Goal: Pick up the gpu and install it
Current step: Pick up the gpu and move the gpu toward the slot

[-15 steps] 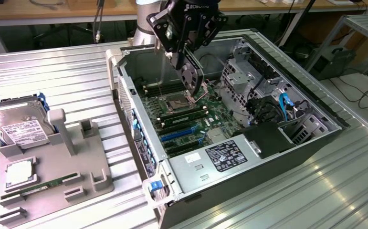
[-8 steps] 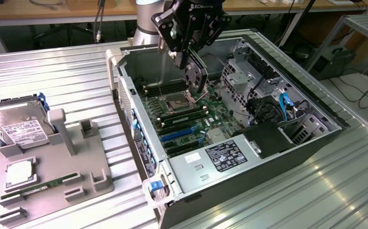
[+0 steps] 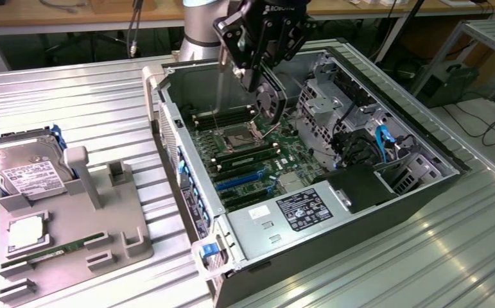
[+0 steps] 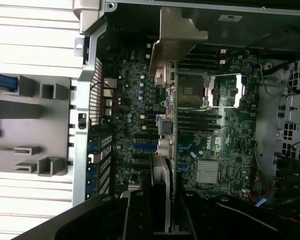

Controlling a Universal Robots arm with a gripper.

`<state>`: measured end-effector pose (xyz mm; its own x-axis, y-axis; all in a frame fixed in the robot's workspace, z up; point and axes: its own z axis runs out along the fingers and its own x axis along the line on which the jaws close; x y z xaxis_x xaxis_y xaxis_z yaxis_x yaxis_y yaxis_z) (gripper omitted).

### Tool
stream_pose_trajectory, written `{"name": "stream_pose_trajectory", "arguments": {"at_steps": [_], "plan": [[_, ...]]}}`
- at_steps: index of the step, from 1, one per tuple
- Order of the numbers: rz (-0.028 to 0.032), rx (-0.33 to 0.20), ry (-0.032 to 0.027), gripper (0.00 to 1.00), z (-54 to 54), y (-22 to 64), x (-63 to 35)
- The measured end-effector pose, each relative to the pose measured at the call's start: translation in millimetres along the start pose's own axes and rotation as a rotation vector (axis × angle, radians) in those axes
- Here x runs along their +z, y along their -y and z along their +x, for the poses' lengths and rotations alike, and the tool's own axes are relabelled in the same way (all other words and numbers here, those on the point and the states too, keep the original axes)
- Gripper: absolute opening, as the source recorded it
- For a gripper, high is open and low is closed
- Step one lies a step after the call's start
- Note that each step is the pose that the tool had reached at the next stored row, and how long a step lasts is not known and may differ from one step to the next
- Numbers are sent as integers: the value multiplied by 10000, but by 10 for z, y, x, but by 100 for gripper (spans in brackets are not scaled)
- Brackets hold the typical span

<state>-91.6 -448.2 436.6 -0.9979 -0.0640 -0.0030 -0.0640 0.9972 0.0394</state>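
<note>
1. The gpu [image 3: 269, 97] hangs on edge inside the open top of the computer case [image 3: 418, 138], its black round fan facing the exterior camera.
2. The tool [image 3: 256, 76] is clenched on the card's upper edge, grasping it.
3. The card's silver bracket [image 4: 176, 35] points away from the tool.
4. Below the card lies the motherboard [image 3: 295, 154], with the CPU socket [image 3: 234, 138] just beside the card's lower end.
5. The blue expansion slots [image 3: 239, 181] are nearer the power supply [image 3: 303, 208], apart from the card.
6. On the desk [image 3: 85, 96], a grey holder [image 3: 101, 224] carries a hard drive [image 3: 24, 170] and a RAM stick [image 3: 50, 251].
</note>
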Motion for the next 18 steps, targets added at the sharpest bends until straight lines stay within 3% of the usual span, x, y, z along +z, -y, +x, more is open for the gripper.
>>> {"name": "stream_pose_trajectory", "arguments": {"at_steps": [18], "plan": [[0,-1,0,27,-188,12,1]]}}
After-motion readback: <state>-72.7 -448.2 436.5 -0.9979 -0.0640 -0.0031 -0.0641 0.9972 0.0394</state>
